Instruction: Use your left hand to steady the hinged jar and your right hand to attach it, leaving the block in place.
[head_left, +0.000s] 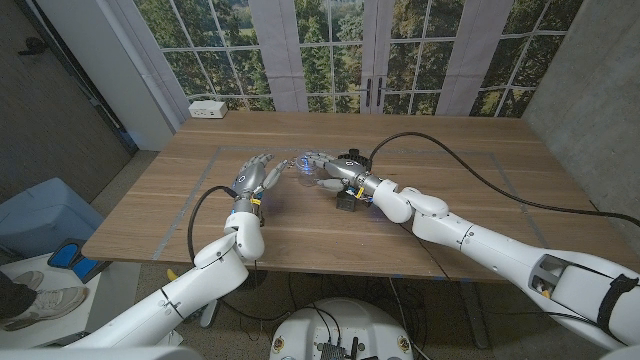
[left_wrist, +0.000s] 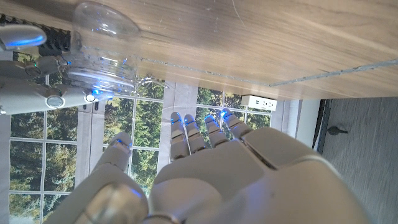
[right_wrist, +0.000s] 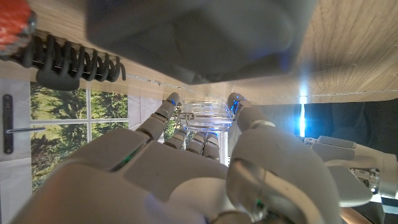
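Wooden table (head_left: 300, 215): right hand (head_left: 318, 165) fingers grip the jar (head_left: 322, 183); left hand (head_left: 255, 176) spread beside.

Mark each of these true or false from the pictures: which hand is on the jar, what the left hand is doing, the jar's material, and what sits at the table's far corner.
1. The right hand has its fingers around the jar. True.
2. The left hand grips the jar. False: it is open beside it, holding nothing.
3. The jar is clear. True.
4. A red mug stands at the table's far left corner. False: a white power strip lies there.
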